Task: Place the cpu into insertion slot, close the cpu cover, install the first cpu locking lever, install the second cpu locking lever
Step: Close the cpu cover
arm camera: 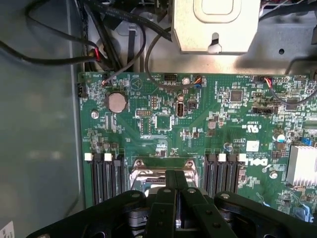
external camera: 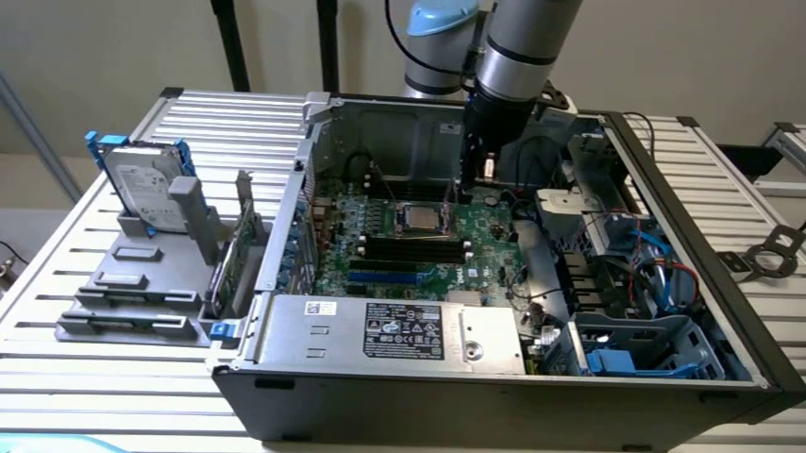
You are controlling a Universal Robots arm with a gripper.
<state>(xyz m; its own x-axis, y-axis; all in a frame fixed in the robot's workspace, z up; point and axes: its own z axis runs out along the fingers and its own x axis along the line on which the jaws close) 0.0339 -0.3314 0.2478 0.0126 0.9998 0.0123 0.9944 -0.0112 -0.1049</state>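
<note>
My gripper (external camera: 469, 189) hangs from the arm inside the open computer case, low over the green board (external camera: 485, 236). It sits just beyond the far right corner of the insertion slot (external camera: 406, 230), as the exterior view shows it. The silvery cpu cover (external camera: 400, 218) lies on the slot, and the grey square in its window looks like the cpu (external camera: 424, 219). In the wrist view the black fingers (arm camera: 168, 198) are pressed together with nothing visible between them. They hide most of the cpu cover (arm camera: 148, 174). I cannot make out the locking levers.
Black memory slots (external camera: 410, 250) lie in front of the socket and the power supply (external camera: 391, 330) sits at the case front. Cables and blue drive bays (external camera: 643, 283) crowd the exterior view's right. A hard drive (external camera: 139, 179) stands on a grey rack outside the case. A metal bracket (arm camera: 213, 25) is beside the board.
</note>
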